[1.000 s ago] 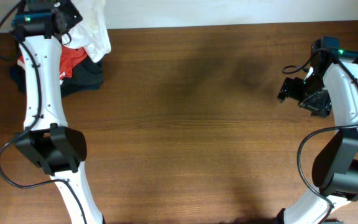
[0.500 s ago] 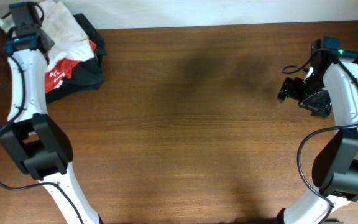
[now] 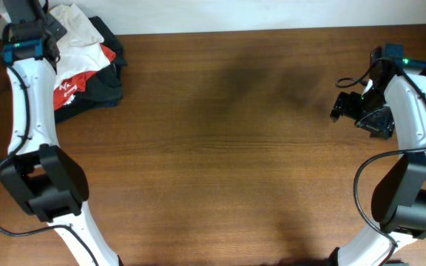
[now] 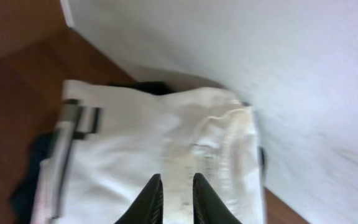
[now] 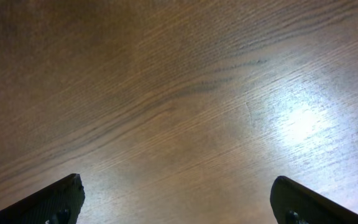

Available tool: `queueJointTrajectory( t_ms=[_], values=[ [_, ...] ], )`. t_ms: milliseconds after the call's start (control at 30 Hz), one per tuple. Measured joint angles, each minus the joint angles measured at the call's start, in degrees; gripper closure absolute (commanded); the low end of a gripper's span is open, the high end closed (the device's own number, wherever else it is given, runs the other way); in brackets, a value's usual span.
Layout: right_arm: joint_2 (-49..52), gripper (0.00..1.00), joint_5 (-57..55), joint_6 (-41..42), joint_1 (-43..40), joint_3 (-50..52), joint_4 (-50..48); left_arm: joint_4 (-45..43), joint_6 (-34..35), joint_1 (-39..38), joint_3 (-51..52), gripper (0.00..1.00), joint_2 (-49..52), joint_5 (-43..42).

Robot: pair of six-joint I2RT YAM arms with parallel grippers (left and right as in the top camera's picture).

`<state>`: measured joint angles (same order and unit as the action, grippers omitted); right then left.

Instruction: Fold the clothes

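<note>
The white T-shirt (image 3: 76, 29) lies bunched on top of a pile at the table's far left corner. It takes up the lower middle of the left wrist view (image 4: 166, 137), with its collar ribbing showing. My left gripper (image 3: 48, 26) is at the shirt's left edge; its fingers (image 4: 176, 190) are nearly together with nothing between them. My right gripper (image 3: 346, 107) hovers over bare wood at the far right, wide open and empty (image 5: 179, 199).
A red T-shirt with white lettering (image 3: 72, 77) and dark garments (image 3: 102, 85) lie under the white shirt. The white wall (image 4: 278, 62) runs just behind the pile. The brown wooden table (image 3: 228, 148) spreads between the arms.
My left gripper swung left, from above the pile to the far left corner, and drew the white shirt with it, so it now drapes on the pile. The right arm has not moved.
</note>
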<state>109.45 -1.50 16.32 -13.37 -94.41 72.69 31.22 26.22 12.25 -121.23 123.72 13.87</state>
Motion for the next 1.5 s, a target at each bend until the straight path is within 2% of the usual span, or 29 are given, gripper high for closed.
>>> queueJointTrajectory(
  t_ms=[100,133,200,233,300,367,400,533,667,767,867,1000,1133,1233,1333,1500],
  values=[
    [0.0,0.01,0.0,-0.07,0.0,0.0,-0.07,-1.29,0.0,-0.24,-0.09,0.75,3.63,-2.34],
    [0.0,0.01,0.0,-0.02,0.0,0.0,-0.04,-0.83,0.0,-0.24,-0.09,0.67,6.58,-2.8],
    [0.0,0.01,0.0,-0.02,0.0,0.0,-0.04,0.42,0.2,-0.24,-0.04,0.38,11.02,-3.04],
    [0.0,0.01,0.0,-0.02,0.0,0.0,-0.04,1.09,0.07,-0.24,-0.02,0.29,12.37,-3.17],
    [0.0,0.01,0.0,-0.04,0.0,0.0,-0.02,1.53,0.22,-0.24,-0.2,0.2,12.44,-3.37],
    [0.0,0.01,0.0,-0.04,0.0,0.0,-0.07,3.23,0.02,-0.24,-0.24,0.15,11.72,-3.45],
    [0.0,0.01,0.0,0.0,0.0,0.0,-0.09,4.33,0.02,-0.24,-0.24,0.01,10.93,-3.58],
    [0.0,0.01,0.0,0.0,0.0,0.0,-0.02,12.98,-0.02,-0.24,0.33,0.01,1.64,-4.0],
    [0.0,0.01,0.0,0.02,0.0,0.0,-0.04,24.44,0.0,-0.24,0.24,0.01,-17.57,-4.72],
    [0.0,0.01,0.0,0.0,0.0,0.0,-0.07,34.82,0.0,-0.24,-0.33,0.01,-27.19,-7.89],
    [0.0,0.01,0.02,0.0,0.0,0.0,-0.02,52.17,0.0,-0.52,-0.28,0.01,-31.87,-12.46],
    [0.0,0.01,0.0,-0.04,0.0,0.0,-0.09,62.66,-1.2,-5.4,2.23,0.01,-36.48,-12.79],
    [0.0,0.01,0.0,-0.02,0.0,0.0,-0.02,64.32,-1.77,-10.82,10.45,0.01,-51.36,-10.14],
    [0.0,0.01,-0.04,-0.02,0.0,0.0,-0.04,65.22,-1.77,-11.98,21.51,0.01,-61.59,-11.32],
    [0.0,0.01,0.0,-0.04,0.0,0.0,-0.09,65.66,-1.77,-11.98,27.85,0.01,-66.77,-14.6],
    [0.0,0.01,0.0,0.0,0.0,0.0,-0.04,65.64,-1.77,-11.98,28.87,0.01,-68.15,-15.65]
  ],
)
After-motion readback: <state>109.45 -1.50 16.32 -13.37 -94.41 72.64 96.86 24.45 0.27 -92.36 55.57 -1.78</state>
